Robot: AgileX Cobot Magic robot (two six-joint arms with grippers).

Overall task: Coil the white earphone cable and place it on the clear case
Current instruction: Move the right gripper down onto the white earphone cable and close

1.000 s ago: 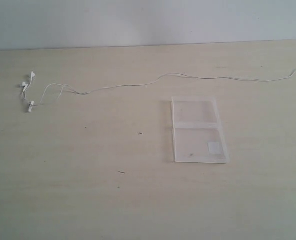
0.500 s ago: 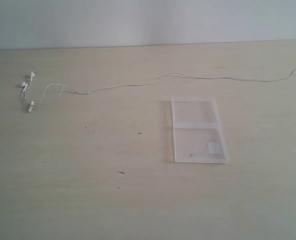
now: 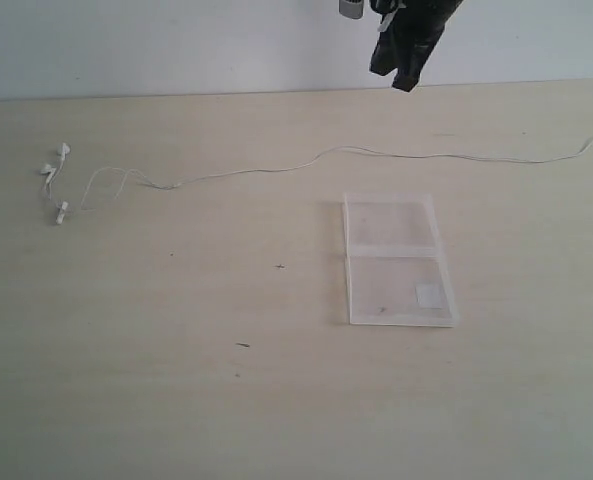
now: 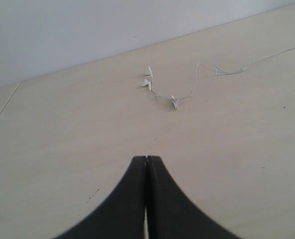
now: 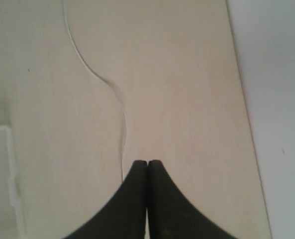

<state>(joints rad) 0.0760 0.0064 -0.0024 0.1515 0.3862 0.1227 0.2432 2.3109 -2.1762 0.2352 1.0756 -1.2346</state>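
1 cable (image 3: 246,174), uncoiled on table (image 3: 176,380), runs past the far side of 1 case (image 3: 396,262), apart from it; 2 earbuds (image 3: 64,149) well left of case. L gripper (image 4: 146,158), R gripper (image 5: 147,162): both closed, empty.

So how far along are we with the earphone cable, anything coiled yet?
Nothing looks done: the white earphone cable lies uncoiled across the table, earbuds at one end, and the clear case lies open and bare. Nothing is in hand: the left gripper and right gripper are shut and empty. Left: grasp, coil and place the cable on the case.
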